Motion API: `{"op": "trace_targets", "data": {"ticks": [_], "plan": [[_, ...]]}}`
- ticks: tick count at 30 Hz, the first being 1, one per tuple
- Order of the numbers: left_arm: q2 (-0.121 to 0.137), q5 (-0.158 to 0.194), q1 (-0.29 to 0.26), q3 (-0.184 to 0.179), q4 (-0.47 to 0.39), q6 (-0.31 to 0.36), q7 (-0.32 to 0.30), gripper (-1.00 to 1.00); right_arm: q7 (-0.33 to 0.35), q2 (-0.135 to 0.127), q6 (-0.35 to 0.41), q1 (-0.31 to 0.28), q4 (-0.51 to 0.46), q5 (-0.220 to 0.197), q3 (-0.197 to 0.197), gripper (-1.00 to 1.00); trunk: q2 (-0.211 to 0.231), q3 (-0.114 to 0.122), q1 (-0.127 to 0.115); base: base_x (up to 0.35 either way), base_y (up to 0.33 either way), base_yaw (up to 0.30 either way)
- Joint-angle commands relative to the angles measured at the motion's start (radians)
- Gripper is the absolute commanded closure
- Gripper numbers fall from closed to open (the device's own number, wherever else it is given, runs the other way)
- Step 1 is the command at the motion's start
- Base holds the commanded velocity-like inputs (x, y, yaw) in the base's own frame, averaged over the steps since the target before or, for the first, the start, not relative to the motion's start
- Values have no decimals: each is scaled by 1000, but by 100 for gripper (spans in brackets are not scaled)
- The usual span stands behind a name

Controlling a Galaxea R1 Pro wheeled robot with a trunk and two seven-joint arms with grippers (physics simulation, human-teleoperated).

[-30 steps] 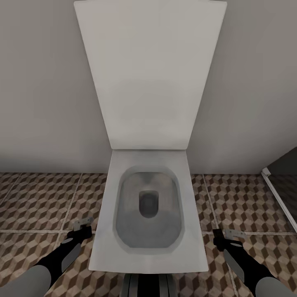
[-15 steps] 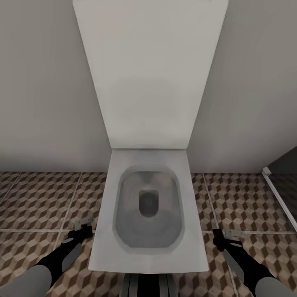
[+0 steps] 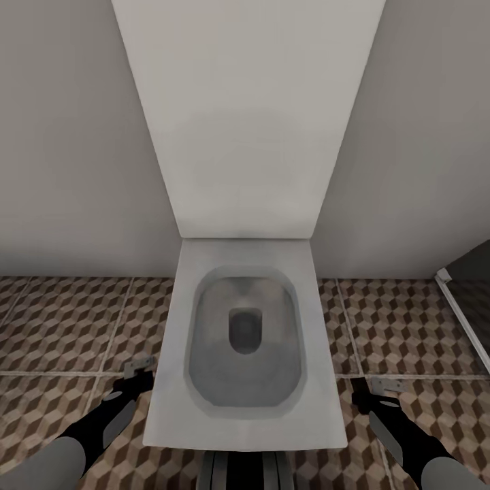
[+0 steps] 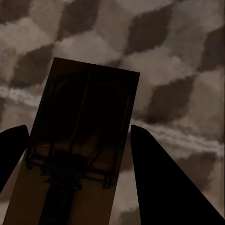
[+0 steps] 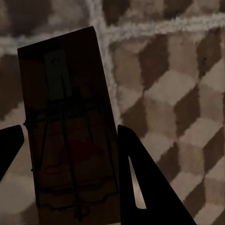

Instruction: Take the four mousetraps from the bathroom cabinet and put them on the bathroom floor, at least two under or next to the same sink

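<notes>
Facing a white toilet [image 3: 241, 327], your left gripper [image 4: 77, 154] and right gripper [image 5: 70, 154] each clamp a tan wooden mousetrap [image 4: 79, 140] [image 5: 70, 126] over cube-patterned tiles [image 3: 61, 327].

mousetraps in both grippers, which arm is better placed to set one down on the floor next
Neither clearly. The left gripper and right gripper each hold a mousetrap low over the bathroom floor, flanking the toilet. No sink is in sight.

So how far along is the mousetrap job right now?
Two picked up: the left gripper and right gripper each hold a flat tan wooden mousetrap above the cube-patterned tile floor, flanking the white toilet. None set down here; reaching the sink remains.
</notes>
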Motion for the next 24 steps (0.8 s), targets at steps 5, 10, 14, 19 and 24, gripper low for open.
{"op": "trace_targets", "data": {"ticks": [5,10,14,19,24], "plan": [[1,9,-1,-9,-5,-7,7,100,-9,-1,5,0,-2,-7,8,100,0,-1,0,0,0,0],[1,9,-1,-9,-6,-8,7,100,-9,-1,4,0,-2,-7,8,100,0,-1,0,0,0,0],[1,9,-1,-9,-6,-8,7,100,-6,-1,4,0,-2,-7,8,100,0,-1,0,0,0,0],[1,9,-1,-9,-6,-8,7,100,-4,-1,4,0,-2,-7,8,100,-1,-12,1,0,0,0],[1,9,-1,-9,-6,-8,7,100,-3,-1,5,0,-2,-7,8,100,-2,-32,3,0,0,0]]}}
